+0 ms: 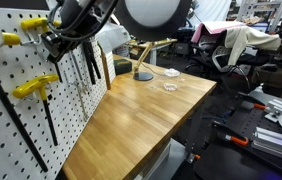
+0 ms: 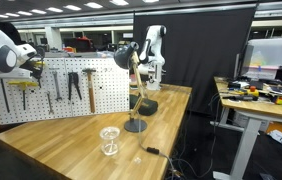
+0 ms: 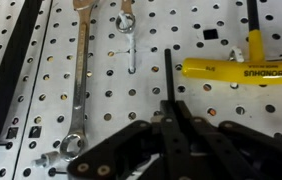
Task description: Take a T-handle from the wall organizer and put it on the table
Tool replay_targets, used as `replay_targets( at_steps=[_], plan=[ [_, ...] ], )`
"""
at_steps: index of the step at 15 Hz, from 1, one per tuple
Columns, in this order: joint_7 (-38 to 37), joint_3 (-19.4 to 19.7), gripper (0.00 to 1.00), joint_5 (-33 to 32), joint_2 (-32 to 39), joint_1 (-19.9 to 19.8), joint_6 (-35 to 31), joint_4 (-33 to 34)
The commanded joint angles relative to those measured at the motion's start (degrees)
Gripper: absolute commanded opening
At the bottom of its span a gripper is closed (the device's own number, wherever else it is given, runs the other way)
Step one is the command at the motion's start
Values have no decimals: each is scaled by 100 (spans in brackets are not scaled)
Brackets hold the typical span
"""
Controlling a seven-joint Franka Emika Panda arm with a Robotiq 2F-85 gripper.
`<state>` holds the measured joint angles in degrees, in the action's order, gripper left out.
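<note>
You're looking at a wooden table (image 2: pixel 81 135) with the pegboard (image 2: pixel 21 105) standing along one edge. A desk lamp (image 2: pixel 133 95) is sitting on the table out in front of the pegboard. Your gripper (image 3: pixel 171 125) is hovering right at the pegboard, fingers drawn together on a thin black shaft (image 3: pixel 168 80) (its yellow T-handle shows above the gripper). Another yellow T-handle (image 3: pixel 236 70) is hanging on the pegboard just beside that shaft. A glass jar (image 2: pixel 109 141) is standing well apart from the pegboard, and I cannot tell its contents.
</note>
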<state>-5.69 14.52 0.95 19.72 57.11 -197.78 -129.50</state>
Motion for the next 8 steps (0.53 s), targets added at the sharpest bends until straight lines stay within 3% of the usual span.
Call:
replay_targets(
  at_steps=[1,8],
  plan=[
    [119,321,2,198,-143,296,-44,-28],
    [148,785,2,313,-930,801,-17,-800]
  ],
)
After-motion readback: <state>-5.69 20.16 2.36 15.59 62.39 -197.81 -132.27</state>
